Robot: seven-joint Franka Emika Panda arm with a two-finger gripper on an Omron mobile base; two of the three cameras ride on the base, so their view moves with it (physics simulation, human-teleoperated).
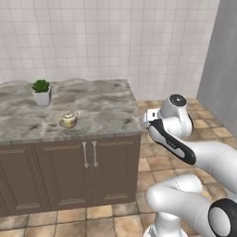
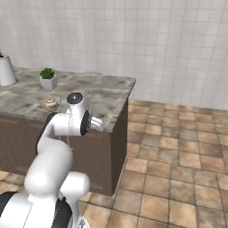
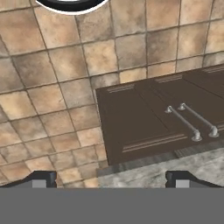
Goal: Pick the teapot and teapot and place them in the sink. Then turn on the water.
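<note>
The setting is a domestic kitchen. A grey marble counter (image 1: 106, 109) tops dark brown cabinet doors (image 1: 69, 171) with paired metal bar handles (image 1: 90, 153), white tiled walls (image 1: 115, 37) stand behind, and the floor (image 2: 178, 156) is terracotta tile. A potted plant (image 1: 41, 91), a small teapot (image 1: 69, 120) and a white canister (image 2: 6, 70) stand on the counter.

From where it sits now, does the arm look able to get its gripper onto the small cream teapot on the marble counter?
Probably yes. The small cream teapot stands alone near the front edge of the grey marble counter, nothing around it. The open gripper points down at the brown cabinet doors, so it must first lift and swing over.
</note>
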